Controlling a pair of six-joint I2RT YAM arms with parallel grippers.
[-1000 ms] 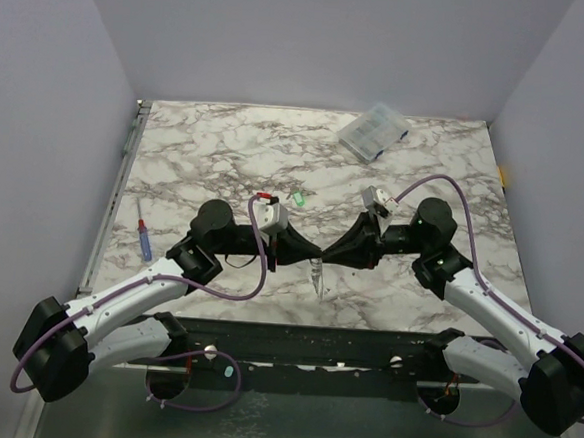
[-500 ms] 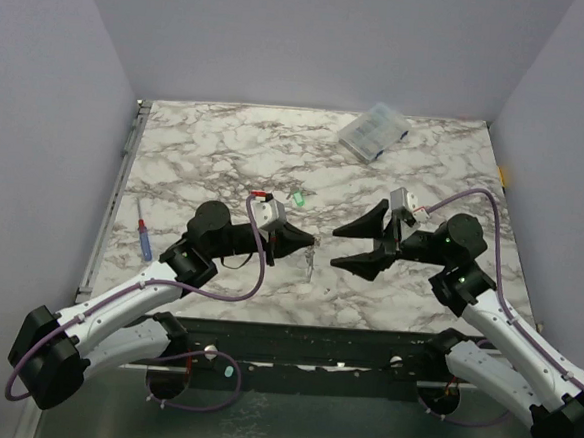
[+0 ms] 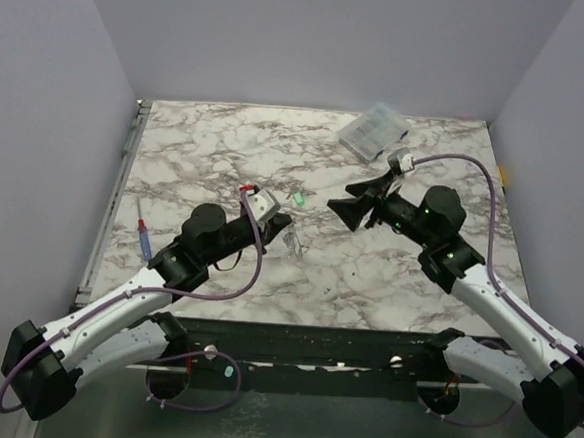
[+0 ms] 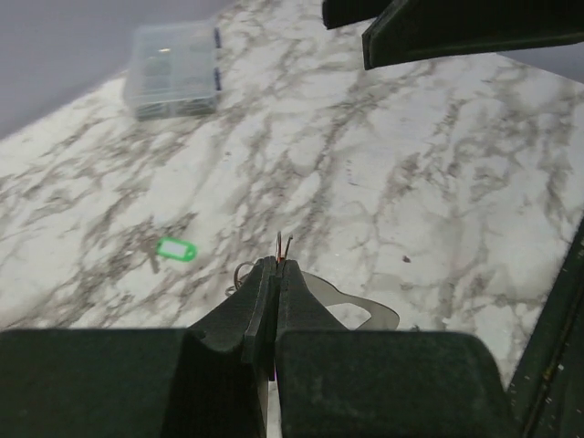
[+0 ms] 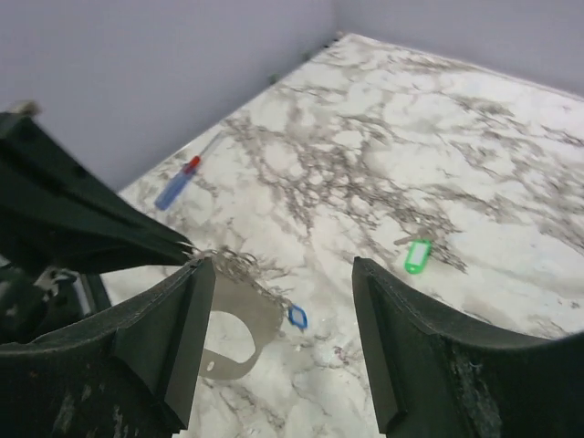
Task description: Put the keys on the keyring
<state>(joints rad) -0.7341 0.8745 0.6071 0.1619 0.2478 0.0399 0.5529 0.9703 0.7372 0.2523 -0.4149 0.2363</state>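
Observation:
My left gripper (image 3: 282, 221) (image 4: 278, 265) is shut on a thin wire loop at the top of the keyring. The keyring's pale-grey band (image 4: 354, 307) (image 5: 239, 327) hangs below the fingers, high over the marble, and shows as a small glint in the top view (image 3: 292, 242). A blue key tag (image 5: 297, 317) sits at the band's edge by a short chain. The green-tagged key (image 3: 298, 197) (image 4: 175, 248) (image 5: 417, 255) lies loose on the table beyond it. My right gripper (image 3: 349, 210) (image 5: 283, 266) is open and empty, to the right of the keyring and apart from it.
A clear plastic compartment box (image 3: 373, 132) (image 4: 173, 68) stands at the back right. A blue-and-red screwdriver (image 3: 144, 239) (image 5: 178, 182) lies near the table's left edge. Grey walls close in the marble table (image 3: 417, 288) on three sides.
My right gripper has let go of the keyring, opened and drawn back to the rear. My left gripper has carried the keyring a little left and back.

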